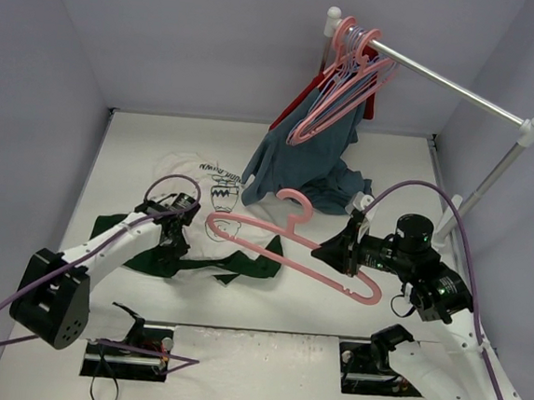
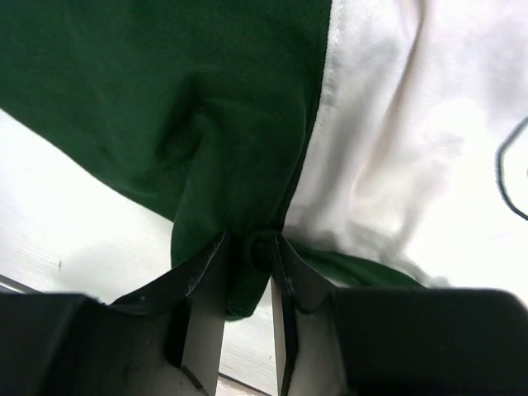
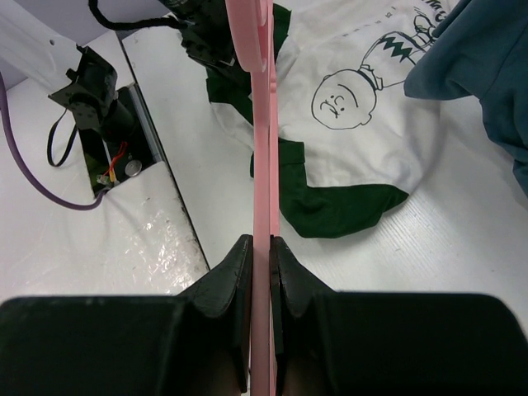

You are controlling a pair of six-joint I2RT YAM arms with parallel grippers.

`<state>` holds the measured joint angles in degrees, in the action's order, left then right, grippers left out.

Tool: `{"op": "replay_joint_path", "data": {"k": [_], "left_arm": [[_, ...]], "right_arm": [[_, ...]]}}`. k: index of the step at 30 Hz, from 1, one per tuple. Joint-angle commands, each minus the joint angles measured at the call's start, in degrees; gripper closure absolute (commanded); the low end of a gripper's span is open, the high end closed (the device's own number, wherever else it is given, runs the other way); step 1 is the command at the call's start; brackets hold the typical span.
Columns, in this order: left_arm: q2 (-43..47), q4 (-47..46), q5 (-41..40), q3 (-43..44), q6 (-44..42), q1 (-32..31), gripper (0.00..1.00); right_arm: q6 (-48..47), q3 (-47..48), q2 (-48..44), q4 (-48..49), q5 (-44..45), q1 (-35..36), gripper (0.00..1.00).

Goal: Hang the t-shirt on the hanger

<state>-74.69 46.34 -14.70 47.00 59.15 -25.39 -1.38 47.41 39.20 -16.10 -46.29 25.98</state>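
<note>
From above, the t-shirt lies rumpled on the table with the left gripper at its near green edge. The right gripper holds the hanger level beside the cloth, apparently ready for threading. At the left wrist, narrow jaws pinch a green fold of the t-shirt, likely to lift an opening. At the right wrist, jaws clamp the hanger's pink bar, with the shirt lying ahead beneath it.

Cream-and-green t-shirt lies rumpled; pink hanger held over its sleeve
</note>
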Motion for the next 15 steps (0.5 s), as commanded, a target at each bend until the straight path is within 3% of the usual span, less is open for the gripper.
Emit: {"op": "replay_joint_path", "data": {"k": [1, 5, 8, 12, 15], "left_arm": [[4.69, 2.6, -1.48, 1.6, -0.86, -0.1, 0.79], [5.79, 1.46, -1.31, 0.31, -3.75, -0.19, 0.92], [9.1, -0.93, -4.22, 2.91, -14.18, -0.19, 0.99], [9.73, -3.57, -7.49, 10.02, -26.72, 1.55, 1.0], [7.44, -5.67, -1.95, 13.61, -32.06, 5.51, 1.0]], "right_arm": [[0.07, 0.31, 0.51, 4.23, -2.39, 0.39, 1.0], [-0.32, 0.43, 1.83, 4.23, -2.75, 0.39, 1.0], [-0.69, 0.73, 3.09, 4.31, -2.75, 0.39, 1.0], [-2.86, 2.36, 5.98, 4.43, -2.98, 0.42, 1.0], [-5.44, 4.04, 7.35, 4.25, -0.37, 0.48, 1.0]]}}
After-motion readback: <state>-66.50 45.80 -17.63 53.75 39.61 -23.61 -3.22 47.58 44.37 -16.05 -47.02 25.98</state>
